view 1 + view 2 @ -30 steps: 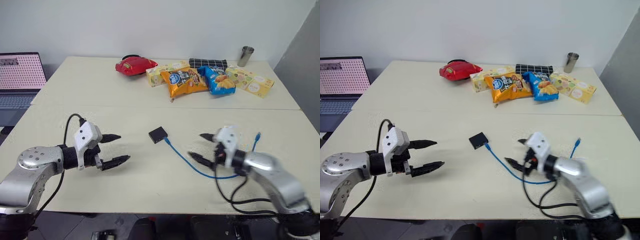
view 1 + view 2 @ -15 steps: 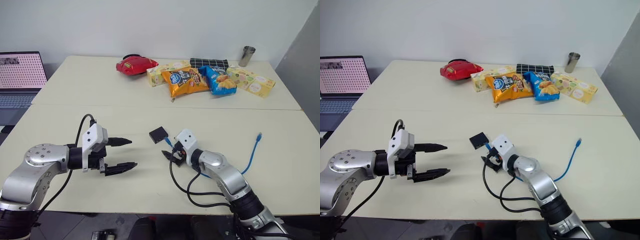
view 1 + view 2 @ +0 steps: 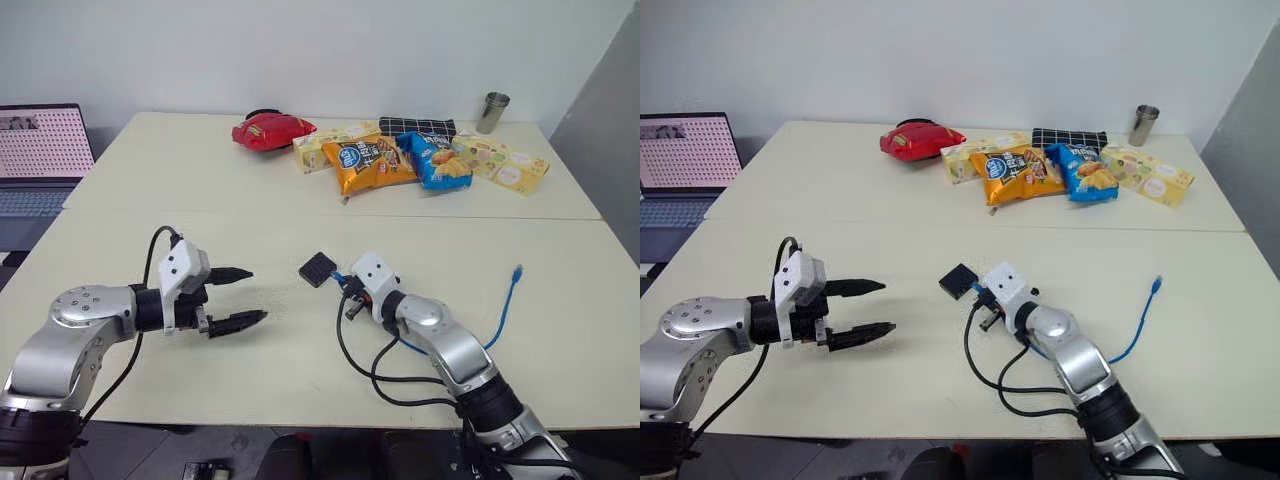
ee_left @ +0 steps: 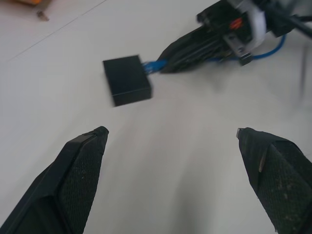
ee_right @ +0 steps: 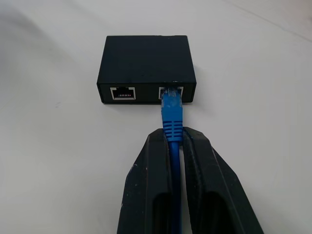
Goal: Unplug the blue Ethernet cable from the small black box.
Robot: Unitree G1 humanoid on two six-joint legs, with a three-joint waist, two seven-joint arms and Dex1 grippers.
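Right gripper (image 5: 176, 141) jaws pinching blue Ethernet cable (image 5: 171, 114), plugged into small black box (image 5: 146, 61)

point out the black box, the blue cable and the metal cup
black box (image 5: 146, 56), right wrist view, middle of its top face
blue cable (image 5: 171, 109), right wrist view, on the plug at the box's port
metal cup (image 3: 492, 112), left eye view, on its side wall

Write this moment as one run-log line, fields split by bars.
step: grasp cable | right gripper: shut on blue Ethernet cable behind plug | cable: plugged into small black box | left gripper: open, apart
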